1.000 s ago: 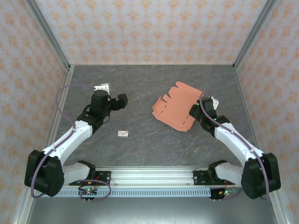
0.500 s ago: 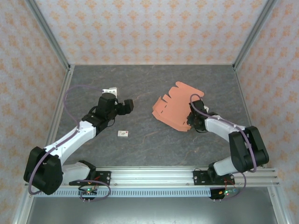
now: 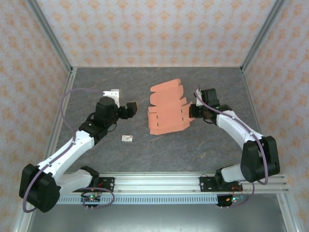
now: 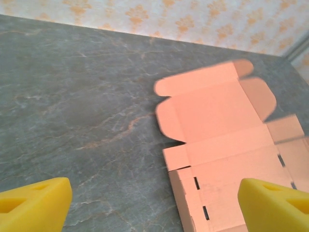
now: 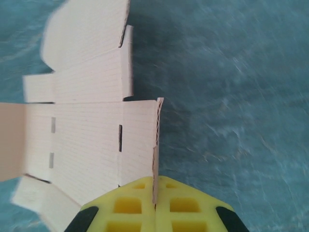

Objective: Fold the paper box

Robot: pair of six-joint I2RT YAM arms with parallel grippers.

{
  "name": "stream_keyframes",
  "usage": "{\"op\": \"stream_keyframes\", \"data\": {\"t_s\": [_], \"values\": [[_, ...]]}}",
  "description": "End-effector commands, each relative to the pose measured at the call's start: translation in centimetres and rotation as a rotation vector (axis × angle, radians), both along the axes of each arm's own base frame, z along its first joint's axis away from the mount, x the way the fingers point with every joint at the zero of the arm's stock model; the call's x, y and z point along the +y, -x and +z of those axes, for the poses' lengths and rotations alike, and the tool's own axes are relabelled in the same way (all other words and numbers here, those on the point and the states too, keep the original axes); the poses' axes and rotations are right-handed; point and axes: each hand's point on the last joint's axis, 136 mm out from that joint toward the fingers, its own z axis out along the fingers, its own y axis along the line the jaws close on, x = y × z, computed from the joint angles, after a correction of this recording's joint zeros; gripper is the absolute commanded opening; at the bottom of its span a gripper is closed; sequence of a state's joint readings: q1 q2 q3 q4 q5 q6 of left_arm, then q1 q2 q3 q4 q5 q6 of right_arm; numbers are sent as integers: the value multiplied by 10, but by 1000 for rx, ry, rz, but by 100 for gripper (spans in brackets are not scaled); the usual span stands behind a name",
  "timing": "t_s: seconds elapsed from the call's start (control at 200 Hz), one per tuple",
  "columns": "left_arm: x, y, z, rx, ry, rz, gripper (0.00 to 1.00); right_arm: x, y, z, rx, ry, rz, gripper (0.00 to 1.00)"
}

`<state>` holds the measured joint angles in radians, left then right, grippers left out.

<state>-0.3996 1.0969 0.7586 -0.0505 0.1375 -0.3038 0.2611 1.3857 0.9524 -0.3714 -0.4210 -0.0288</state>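
Lying unfolded near the middle of the dark grey table (image 3: 183,145), the paper box (image 3: 166,113) is a salmon-orange die-cut sheet with rounded flaps at its far end and small slots cut in its near panels. The right gripper (image 3: 193,112) sits at the sheet's right edge, closed on it; the right wrist view shows its 2 yellow pads (image 5: 130,205) pressed together with the corrugated edge of the paper box (image 5: 91,140) pinched between them, that edge raised off the table. The left gripper (image 3: 131,108) hangs just left of the sheet without touching it, jaws spread wide. In the left wrist view its 2 yellow fingertips (image 4: 31,203) stand far apart at the bottom corners, holding nothing, with the paper box (image 4: 227,140) ahead and to the right and bare table to the left. A small white tag (image 3: 127,138) lies on the table nearer the arm bases, apart from the sheet and from both grippers.
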Motion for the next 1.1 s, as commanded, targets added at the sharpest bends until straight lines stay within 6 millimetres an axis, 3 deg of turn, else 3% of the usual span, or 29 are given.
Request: {"op": "stream_keyframes", "data": {"t_s": [0.0, 0.13, 0.265, 0.465, 0.786, 1.096], "values": [[-30, -4, 21, -43, -16, -170, 87, 30, 13, 48, -112, -28, 288, 0], [-49, -18, 54, -125, -43, -267, 84, 44, 14, 83, -220, -9, 431, 0], [-77, -20, 83, -174, -163, -472, 81, 56, 23, 113, -301, 1, 593, 0], [-113, 15, 104, -234, -423, -803, 79, 69, 27, 147, -336, -33, 701, 0], [-122, 48, 120, -460, -788, -1107, 79, 79, 35, 161, -327, -67, 766, 0], [-127, 44, 114, -512, -1068, -1270, 81, 85, 41, 161, -316, -86, 805, 0]]}}
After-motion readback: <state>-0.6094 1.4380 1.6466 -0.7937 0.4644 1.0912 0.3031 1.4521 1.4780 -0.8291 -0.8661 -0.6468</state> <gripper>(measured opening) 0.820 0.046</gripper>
